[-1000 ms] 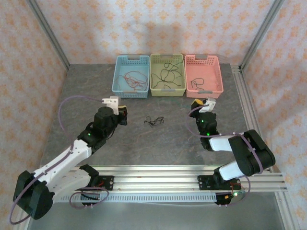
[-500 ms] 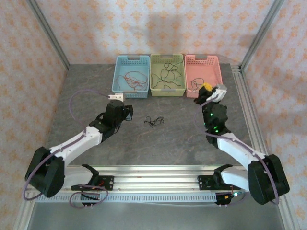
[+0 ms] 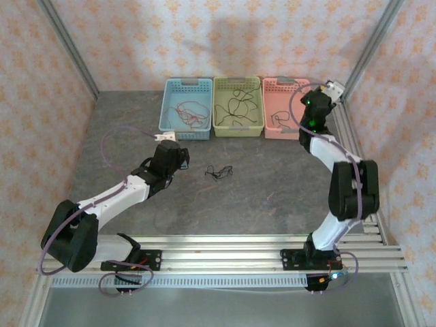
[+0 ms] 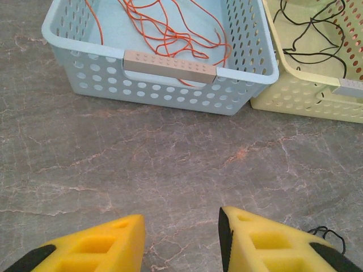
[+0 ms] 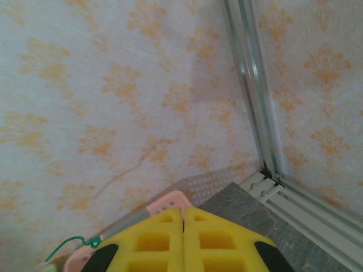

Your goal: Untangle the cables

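Note:
A small dark clump of cables (image 3: 219,172) lies on the table between the arms. My left gripper (image 3: 182,157) hovers to its left, in front of the blue basket (image 3: 167,112). Its yellow fingers (image 4: 255,238) stand open over bare table (image 4: 181,218), and a black strand (image 4: 328,232) shows beside the right finger. My right gripper (image 3: 320,93) is raised over the far right corner of the pink basket (image 3: 281,133). Its fingers are shut (image 5: 183,211). A thin green strand (image 5: 71,245) curls at their left; whether it is pinched I cannot tell.
Orange cables (image 4: 164,31) lie in the blue basket (image 4: 170,93), black ones (image 4: 309,34) in the yellow-green basket (image 4: 295,97), dark ones (image 3: 279,120) in the pink basket. An aluminium frame post (image 5: 255,113) and patterned walls stand close behind the right gripper.
The right arm swung from the middle of the table up and back over the pink basket, staying shut. The left gripper sank lower in front of the blue basket and opened.

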{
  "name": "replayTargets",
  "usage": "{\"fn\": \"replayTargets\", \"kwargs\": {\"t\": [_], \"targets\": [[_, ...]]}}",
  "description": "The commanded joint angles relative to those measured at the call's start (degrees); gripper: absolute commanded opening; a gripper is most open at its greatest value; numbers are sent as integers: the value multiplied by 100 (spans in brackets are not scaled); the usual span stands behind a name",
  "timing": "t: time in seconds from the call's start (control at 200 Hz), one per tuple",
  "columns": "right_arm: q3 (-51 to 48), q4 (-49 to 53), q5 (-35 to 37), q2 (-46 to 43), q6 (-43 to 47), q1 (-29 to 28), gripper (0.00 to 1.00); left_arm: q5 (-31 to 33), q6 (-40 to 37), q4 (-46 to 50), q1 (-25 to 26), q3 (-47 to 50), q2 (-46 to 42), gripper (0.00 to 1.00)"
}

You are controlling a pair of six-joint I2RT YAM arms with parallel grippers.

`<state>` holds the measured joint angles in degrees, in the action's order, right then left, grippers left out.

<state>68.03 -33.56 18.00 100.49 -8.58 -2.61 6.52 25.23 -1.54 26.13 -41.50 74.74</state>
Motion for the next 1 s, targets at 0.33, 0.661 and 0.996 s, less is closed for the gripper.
{"fn": "replayTargets", "kwargs": {"t": [0.33, 0.661, 0.996], "targets": [[808, 1113, -820, 690, -188, 85, 56, 151, 53, 30, -11, -43, -108, 41], [-664, 1231, -2703, -658, -345, -301, 49, 173, 92, 10, -14, 15, -201, 43], [-1289, 1444, -5623, 2, 1637, -2206, 53, 378, 245, 36, -23, 137, -410, 48]]}}
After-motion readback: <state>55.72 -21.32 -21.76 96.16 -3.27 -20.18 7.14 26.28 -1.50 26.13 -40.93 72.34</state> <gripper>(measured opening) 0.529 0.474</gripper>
